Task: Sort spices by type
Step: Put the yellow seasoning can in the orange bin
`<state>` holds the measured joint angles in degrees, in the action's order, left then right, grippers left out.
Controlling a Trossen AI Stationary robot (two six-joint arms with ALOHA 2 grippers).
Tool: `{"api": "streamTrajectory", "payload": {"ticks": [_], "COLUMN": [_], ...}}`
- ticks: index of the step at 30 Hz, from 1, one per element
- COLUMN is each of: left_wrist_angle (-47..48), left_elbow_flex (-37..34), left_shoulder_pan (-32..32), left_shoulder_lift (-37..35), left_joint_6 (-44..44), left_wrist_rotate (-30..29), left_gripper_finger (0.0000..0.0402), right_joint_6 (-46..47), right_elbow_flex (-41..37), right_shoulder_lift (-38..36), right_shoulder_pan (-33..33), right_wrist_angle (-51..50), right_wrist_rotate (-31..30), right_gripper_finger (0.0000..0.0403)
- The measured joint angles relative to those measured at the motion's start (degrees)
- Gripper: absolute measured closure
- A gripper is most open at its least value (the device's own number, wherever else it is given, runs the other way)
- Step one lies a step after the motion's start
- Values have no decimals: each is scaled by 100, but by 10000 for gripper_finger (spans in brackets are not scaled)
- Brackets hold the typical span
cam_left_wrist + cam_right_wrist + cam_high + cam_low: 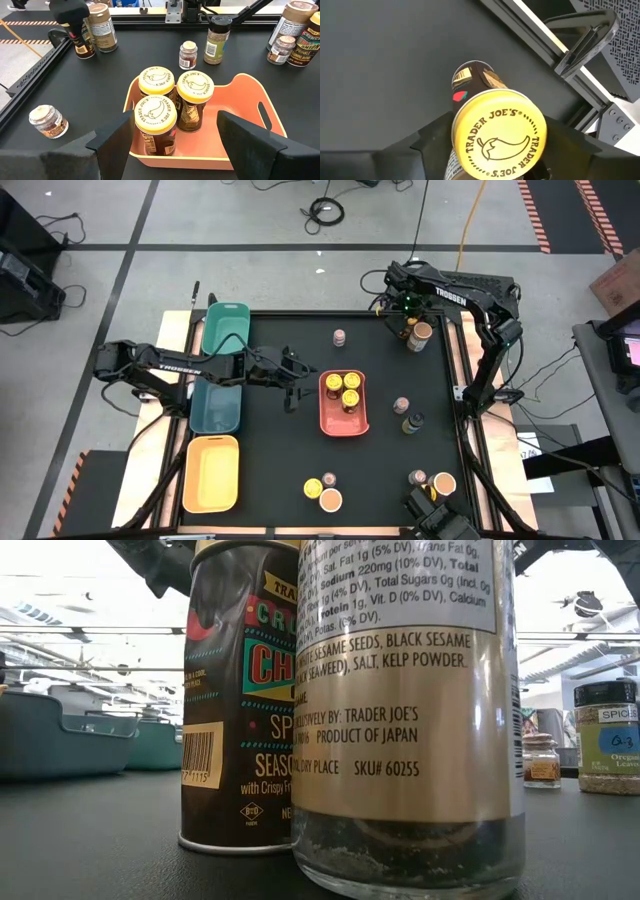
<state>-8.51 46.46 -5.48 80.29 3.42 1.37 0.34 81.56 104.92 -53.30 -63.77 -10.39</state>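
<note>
I'm seeing a yellow-lidded jar (497,135) sitting between my right gripper's (495,150) dark fingers (427,142); another jar (472,80) is standing just beyond it.

You're in a lab or workshop: taped floor (100,240), loose cables (325,210), strip-lit ceiling (90,630) beyond the table's far edge.
</note>
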Motion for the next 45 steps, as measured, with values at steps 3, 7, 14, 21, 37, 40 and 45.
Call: {"api": "streamTrajectory", "payload": {"ticks": [3,7,14,21,37,40,45], "left_wrist_angle": [0,-1,0,4,533,542,160], "left_elbow_flex": [0,0,0,0,-106,-323,-951], "left_shoulder_pan": [-2,-2,0,0,74,129,188], "left_shoulder_lift": [0,0,0,-15,-1254,-1588,-2149], "left_joint_6": [0,2,2,108,348,353,163], "left_wrist_rotate": [-2,-1,-1,-2,-69,-254,-514], "left_gripper_finger": [116,116,116,116,116,116,116], "right_joint_6": [0,-50,-83,-107,131,305,615], "right_elbow_flex": [0,2,4,147,2154,2661,3384], "right_shoulder_lift": [-3,-9,-18,-26,-37,-37,-37], "right_shoulder_pan": [2,15,15,221,1780,2252,3100], "right_wrist_angle": [-21,-47,-160,-276,-1651,-1942,-2231], "right_wrist_rotate": [22,20,30,184,175,175,173], "right_gripper_finger": [172,188,175,187,185,185,185]}}
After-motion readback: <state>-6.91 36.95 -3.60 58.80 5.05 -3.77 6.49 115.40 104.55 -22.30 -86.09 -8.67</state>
